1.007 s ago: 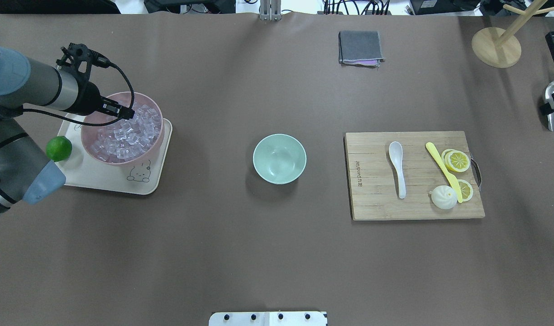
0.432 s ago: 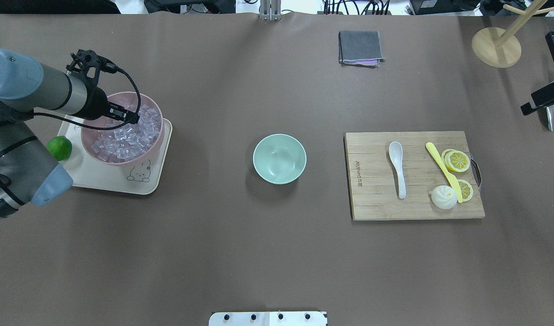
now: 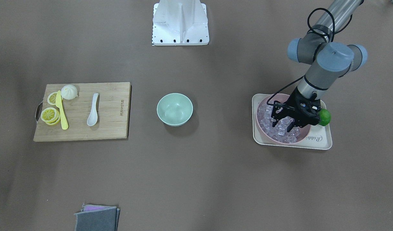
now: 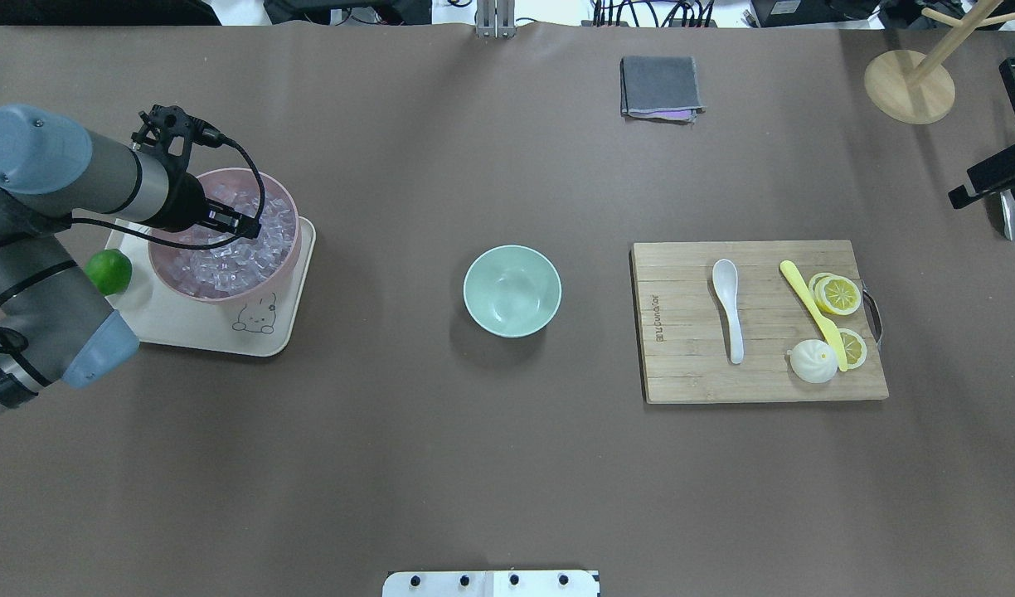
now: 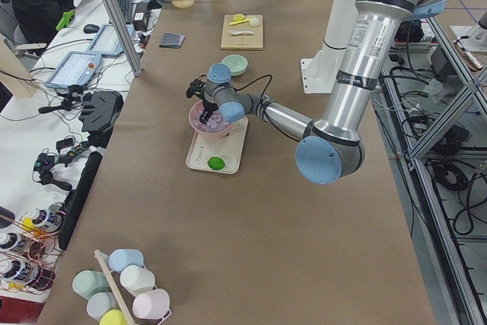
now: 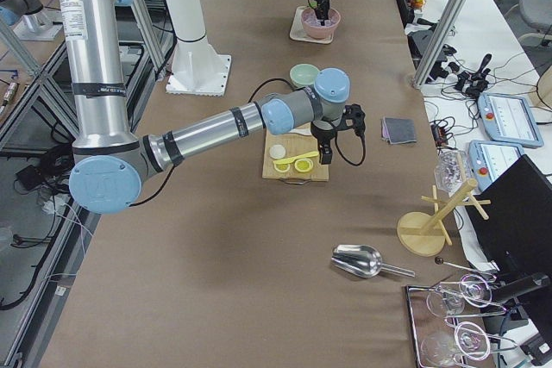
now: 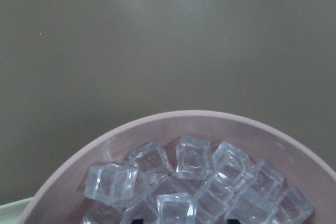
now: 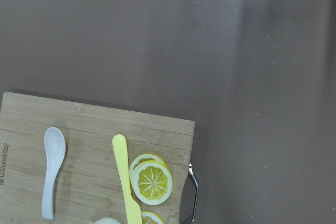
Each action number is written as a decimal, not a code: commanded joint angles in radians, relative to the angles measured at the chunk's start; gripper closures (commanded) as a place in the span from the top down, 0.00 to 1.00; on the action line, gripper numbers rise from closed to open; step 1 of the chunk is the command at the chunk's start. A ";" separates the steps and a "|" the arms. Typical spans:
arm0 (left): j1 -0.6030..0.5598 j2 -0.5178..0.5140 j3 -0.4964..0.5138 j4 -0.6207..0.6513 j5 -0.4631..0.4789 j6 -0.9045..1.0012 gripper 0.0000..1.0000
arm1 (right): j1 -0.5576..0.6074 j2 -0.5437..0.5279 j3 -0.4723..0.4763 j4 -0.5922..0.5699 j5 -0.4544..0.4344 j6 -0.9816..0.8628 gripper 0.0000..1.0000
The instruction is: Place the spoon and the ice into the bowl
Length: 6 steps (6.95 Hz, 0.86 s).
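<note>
Exterior front-facing view: left jaws, spread apart, hang over ice (image 3: 284, 136) heaped in the pink bowl (image 3: 258, 126); spoon (image 3: 93, 114) lies on the cutting board (image 3: 113, 112); mint bowl (image 3: 174, 109) sits between them on the worktop (image 3: 196, 176). Right jaws: cannot tell.

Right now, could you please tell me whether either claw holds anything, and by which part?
Nothing is held. The left claw stands open over the ice in the pink bowl; the right claw looks empty.

Cutting board (image 4: 690, 365): "Joyoung" brand mark (sideways). Tray (image 3: 325, 142): "Rab…", rest hidden.
</note>
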 commanded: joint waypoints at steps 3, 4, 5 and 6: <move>-0.001 0.006 -0.008 -0.004 -0.002 0.000 0.18 | -0.007 0.004 0.003 0.001 0.000 0.025 1.00; -0.001 0.006 -0.008 -0.004 -0.004 -0.003 0.07 | -0.007 0.008 0.003 0.000 0.000 0.025 1.00; -0.002 0.006 -0.014 -0.004 -0.016 -0.004 0.00 | -0.011 0.011 0.001 0.001 -0.002 0.025 1.00; -0.010 0.004 -0.028 -0.001 -0.016 -0.001 0.00 | -0.020 0.021 0.003 0.001 -0.014 0.044 1.00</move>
